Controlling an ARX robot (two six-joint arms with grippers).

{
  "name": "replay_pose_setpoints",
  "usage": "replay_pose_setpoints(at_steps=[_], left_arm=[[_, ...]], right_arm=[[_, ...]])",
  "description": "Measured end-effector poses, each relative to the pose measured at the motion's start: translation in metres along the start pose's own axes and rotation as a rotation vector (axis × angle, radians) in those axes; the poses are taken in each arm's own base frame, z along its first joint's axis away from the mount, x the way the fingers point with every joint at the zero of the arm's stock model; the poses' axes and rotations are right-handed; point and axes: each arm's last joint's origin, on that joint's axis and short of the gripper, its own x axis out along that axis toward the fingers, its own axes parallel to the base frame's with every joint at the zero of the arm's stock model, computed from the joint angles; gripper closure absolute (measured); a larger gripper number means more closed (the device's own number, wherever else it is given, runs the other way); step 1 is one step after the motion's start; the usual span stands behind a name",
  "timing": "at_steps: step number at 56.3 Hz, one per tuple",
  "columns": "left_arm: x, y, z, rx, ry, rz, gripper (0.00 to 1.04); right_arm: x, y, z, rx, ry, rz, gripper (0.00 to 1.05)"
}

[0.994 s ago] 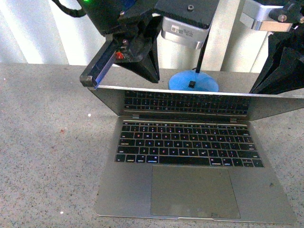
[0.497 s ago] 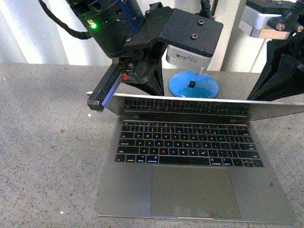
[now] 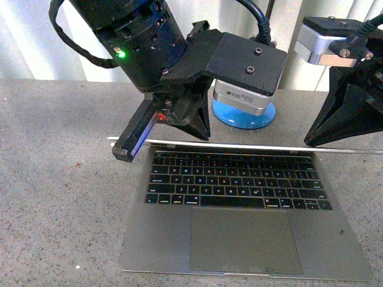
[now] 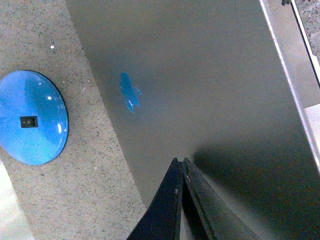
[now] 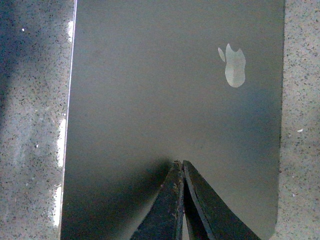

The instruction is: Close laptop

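Both arms slope down behind the slim silver-grey metal laptop (image 3: pixel 157 239). Left pincer (image 4: pixel 179 162) and right pincer (image 5: pixel 179 164) are pinched together, tips on the half-lowered lid.

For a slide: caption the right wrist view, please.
Right gripper, jaws shut, over the grey laptop lid beside its logo.

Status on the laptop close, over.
Left gripper, right gripper shut, tips against lid. Laptop partly closed, keyboard showing. Nothing on the keyboard.
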Motion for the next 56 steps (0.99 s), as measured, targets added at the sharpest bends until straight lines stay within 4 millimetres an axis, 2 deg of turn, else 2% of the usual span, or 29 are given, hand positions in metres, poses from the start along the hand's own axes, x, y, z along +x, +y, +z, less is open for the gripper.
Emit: replay_pose_setpoints(at_steps=[18,32,56], left_arm=[[0.010,-0.009,-0.001,-0.002,-0.021,-0.003,1.01],[0.021,-0.017,0.002,-0.004,-0.046,-0.009,1.01],[0.053,-0.039,-0.001,-0.021,-0.079,-0.059,1.01]], right_arm=[[0.012,0.002,-0.001,-0.004,-0.009,0.012,1.02],[0.029,0.003,-0.007,0.011,-0.022,0.034,1.02],[0.061,0.007,-0.018,0.045,-0.063,0.072,1.02]])
